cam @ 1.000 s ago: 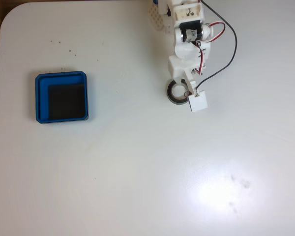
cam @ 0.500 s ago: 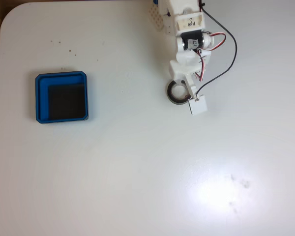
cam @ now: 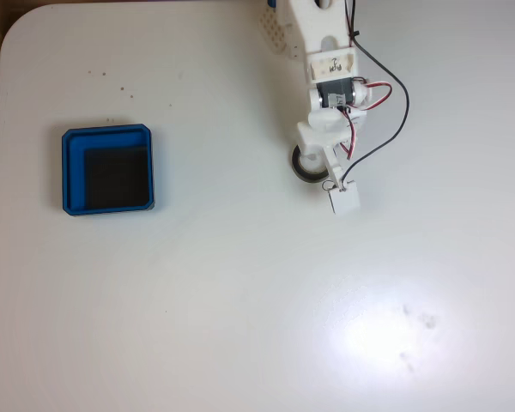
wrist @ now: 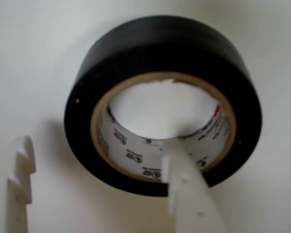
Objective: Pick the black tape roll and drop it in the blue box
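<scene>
End effector point(cam: 319, 165) sits in the upper right of the fixed view, hanging straight over the black tape roll point(cam: 302, 167), so only the left arc of the ring peeks out from under the white arm parts. A small white block dangles just below it on a wire. Way over on the left side of the frame is the blue box point(cam: 108, 170), well apart from the roll, nothing inside it but its black floor. White bench point(cam: 240, 300) everywhere, a few dark specks near the top left and a big glare patch lower right.

Wrist view makes it clearer. End effector point(wrist: 106, 158) is spread open, and the roll point(wrist: 163, 48) lies flat on the bench, filling the upper middle of the frame. One finger point(wrist: 186, 189) pokes down inside the roll's hole against the near wall; the other point(wrist: 19, 194) is outside at lower left, off the band. So the near wall of the ring sits between the two fingers. My guess: it just needs to close on that wall, then lift and carry it left to the box.
</scene>
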Robot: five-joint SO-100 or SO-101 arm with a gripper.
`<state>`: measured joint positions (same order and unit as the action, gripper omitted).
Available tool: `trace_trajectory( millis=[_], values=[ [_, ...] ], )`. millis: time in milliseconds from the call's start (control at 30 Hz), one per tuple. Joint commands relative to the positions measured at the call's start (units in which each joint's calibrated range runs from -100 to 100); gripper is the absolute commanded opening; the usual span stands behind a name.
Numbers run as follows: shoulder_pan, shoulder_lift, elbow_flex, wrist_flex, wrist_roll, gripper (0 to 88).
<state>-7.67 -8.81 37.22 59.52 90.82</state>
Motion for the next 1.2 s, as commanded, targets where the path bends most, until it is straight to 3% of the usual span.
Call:
trace_trajectory(
  millis=[0,467,967,1167],
  values=[
    [0.00,0.11,-3.80,-2.43,0.16,24.5],
    [0.00,5.80,-3.89,-9.03,-0.37,23.7],
    [0.00,5.71,-3.71,-8.95,0.16,23.6],
    [0.00,5.71,-3.71,-8.62,0.16,17.5]
  ],
)
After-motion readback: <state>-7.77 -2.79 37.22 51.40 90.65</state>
